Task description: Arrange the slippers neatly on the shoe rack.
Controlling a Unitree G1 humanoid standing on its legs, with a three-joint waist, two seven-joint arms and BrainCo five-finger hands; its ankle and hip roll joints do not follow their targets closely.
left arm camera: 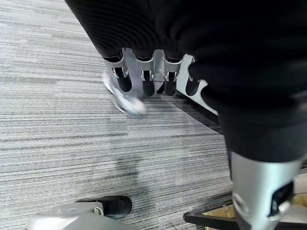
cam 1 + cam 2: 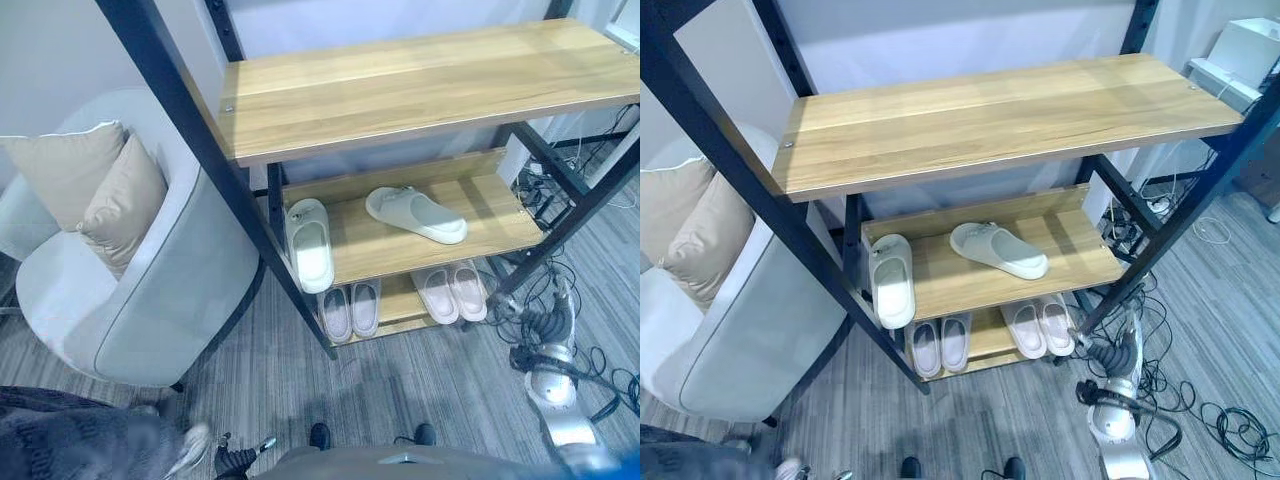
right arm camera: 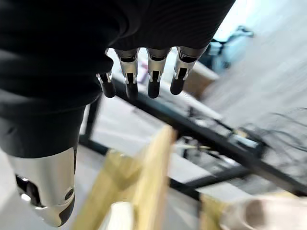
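you have the shoe rack (image 2: 420,85) in front of you, its top shelf bare wood. on the middle shelf, one white slipper (image 2: 309,243) lies at the left end with its heel over the front edge, and a second white slipper (image 2: 416,214) lies angled across the middle, well apart from the first. on the bottom shelf, a pale pair (image 2: 350,309) sits left and another pair (image 2: 451,291) right, each side by side. your left robot hand (image 1: 144,76) hangs over the carpet, fingers relaxed, holding nothing. your right robot hand (image 3: 144,72) hangs beside the rack's right end, fingers loose and empty. an armchair (image 2: 150,290) with cushions (image 2: 90,190) stands left of the rack.
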